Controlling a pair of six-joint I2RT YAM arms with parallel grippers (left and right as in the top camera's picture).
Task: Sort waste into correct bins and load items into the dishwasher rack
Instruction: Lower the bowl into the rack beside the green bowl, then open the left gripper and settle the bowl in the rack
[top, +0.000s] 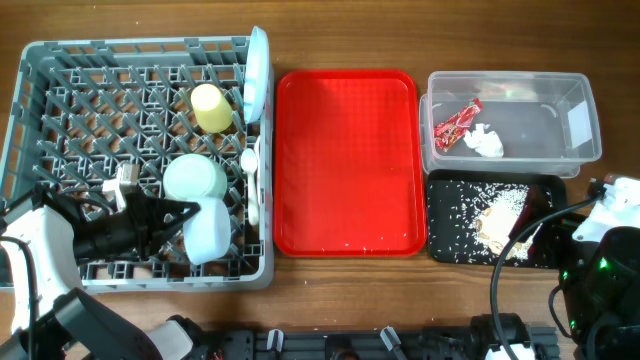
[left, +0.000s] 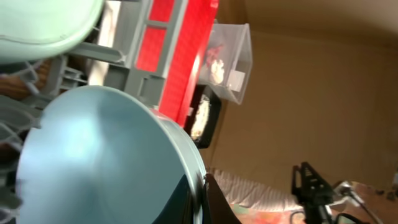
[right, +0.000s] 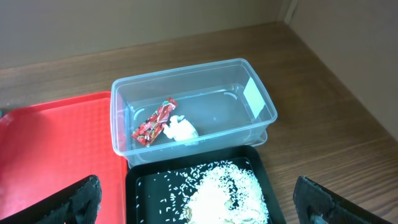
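Note:
The grey dishwasher rack (top: 60, 110) fills the left. In it a light-blue plate (top: 256, 75) stands on edge at the right side. A yellow-green cup (top: 211, 107) lies beside it, and white cutlery (top: 250, 185) lies along the right wall. My left gripper (left: 202, 199) is shut on the rim of the light-blue bowl (left: 99, 155), which sits low in the rack's front (top: 207, 232). Another pale round piece (top: 195, 178) sits just behind it. My right gripper (right: 205, 205) is open and empty above the black tray (right: 149, 193) of rice (right: 221, 190).
The clear tub (top: 510, 90) at the back right holds the red wrapper (top: 457, 122) and the white napkin (top: 485, 140). The black tray (top: 450, 200) lies in front of it. The red tray (top: 345, 160) lies between the rack and the bins, empty.

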